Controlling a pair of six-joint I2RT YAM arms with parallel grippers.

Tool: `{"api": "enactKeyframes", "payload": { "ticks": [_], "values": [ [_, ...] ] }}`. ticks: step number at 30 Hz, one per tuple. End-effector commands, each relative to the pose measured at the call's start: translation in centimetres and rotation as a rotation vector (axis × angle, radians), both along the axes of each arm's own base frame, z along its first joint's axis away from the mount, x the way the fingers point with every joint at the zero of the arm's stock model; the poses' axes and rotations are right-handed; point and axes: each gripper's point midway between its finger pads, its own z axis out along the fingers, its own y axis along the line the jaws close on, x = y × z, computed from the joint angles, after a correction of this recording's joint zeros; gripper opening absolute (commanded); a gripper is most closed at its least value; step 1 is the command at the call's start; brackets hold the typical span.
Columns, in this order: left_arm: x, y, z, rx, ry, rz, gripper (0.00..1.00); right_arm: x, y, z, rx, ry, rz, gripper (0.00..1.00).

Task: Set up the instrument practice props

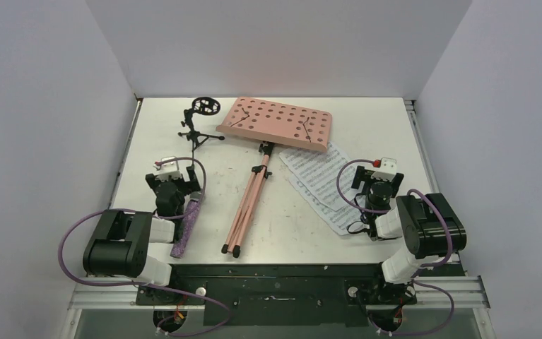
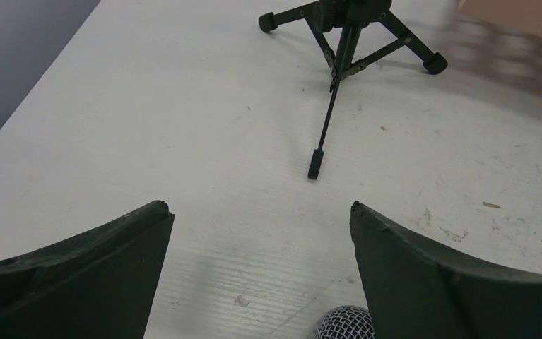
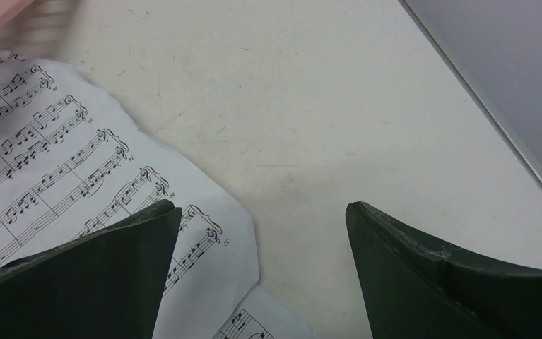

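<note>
Top view: we find the pink music stand (image 1: 275, 126) lying flat centrally, sheet-music pages (image 1: 322, 185) right of it, microphone (image 1: 185, 229) to its left, and mic stand (image 1: 198, 126) upright beyond. Left wrist: left gripper (image 2: 261, 212) spread wide, holding nothing. Right wrist: right gripper (image 3: 261, 208) likewise, over printed staves; the table (image 3: 395, 106) edge is close on the right.

A pink perforated music stand (image 1: 276, 123) is laid flat on the bench (image 1: 289, 226), legs folded. Sheet-music pages (image 1: 317, 180) are spread to its right, a black tripod mic stand (image 1: 198, 127) is stood to its left, and a purple glitter microphone (image 1: 186, 229) is laid beside the left arm (image 1: 123, 244).
</note>
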Motion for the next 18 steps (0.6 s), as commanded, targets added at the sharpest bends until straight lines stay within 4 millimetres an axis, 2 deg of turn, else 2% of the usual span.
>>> {"api": "enactKeyframes", "payload": {
  "ticks": [1, 11, 13, 14, 15, 18],
  "values": [
    [1.4, -0.7, 2.2, 0.008, -0.069, -0.051, 0.96, 0.8, 0.2, 1.4, 0.001, -0.053, 0.000, 0.90],
    [1.3, -0.7, 2.2, 0.009, -0.070, -0.051, 0.96, 0.9, 0.2, 1.5, 0.001, -0.053, 0.000, 0.90],
    [1.0, -0.2, 2.7, 0.015, -0.078, -0.022, 0.96, 0.7, 0.2, 1.9, -0.002, -0.066, -0.005, 0.90],
    [0.8, -0.1, 3.5, 0.012, -0.084, -0.015, 0.96, 0.6, 0.1, 2.4, -0.007, -0.069, -0.014, 0.90],
    [0.5, -0.2, 5.4, 0.007, -0.115, -0.019, 0.96, 0.5, -0.3, 3.7, 0.004, -0.093, -0.047, 0.90],
    [-0.4, -0.6, 7.9, -0.075, -0.105, -0.018, 0.96, 0.7, -1.3, 5.3, 0.024, -0.063, -0.149, 0.90]
  ]
}}
